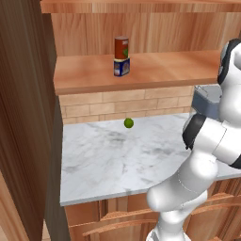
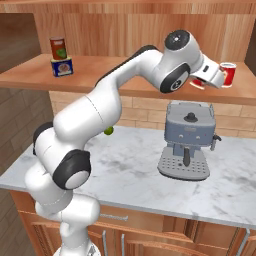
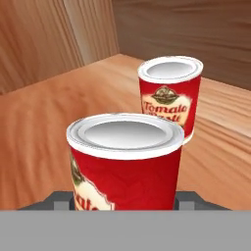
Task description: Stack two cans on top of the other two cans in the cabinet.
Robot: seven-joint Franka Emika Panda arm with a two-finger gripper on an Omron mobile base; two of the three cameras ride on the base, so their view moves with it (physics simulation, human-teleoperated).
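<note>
Gripper (image 2: 221,76) is clamped on a bright red can (image 3: 125,164) at the right end of the cabinet (image 1: 155,75) shelf; in the hand view the can sits between the two finger tips, its sides against them. A second bright red can (image 3: 170,98) with a "Tomato" label stands upright just beyond it on the same shelf board, apart from the held one. Both have pale metal lids with a raised rim.

Open shelf runs wide to the left of the gripper: bare wood lies between these cans and the stack near the shelf's left part. That stack is a dark red can (image 1: 121,48) with a green-and-white label standing upright on a short blue tin (image 1: 121,67). Above, the next shelf board overhangs the working shelf, leaving limited height over the cans. The back panel stands well behind the far red can.

Below, the white marble counter (image 1: 117,160) holds a grey coffee machine (image 2: 187,140) directly under the gripper's end of the shelf, and a small green lime (image 1: 128,123) near the brick backsplash. The counter's front edge is clear of objects.
</note>
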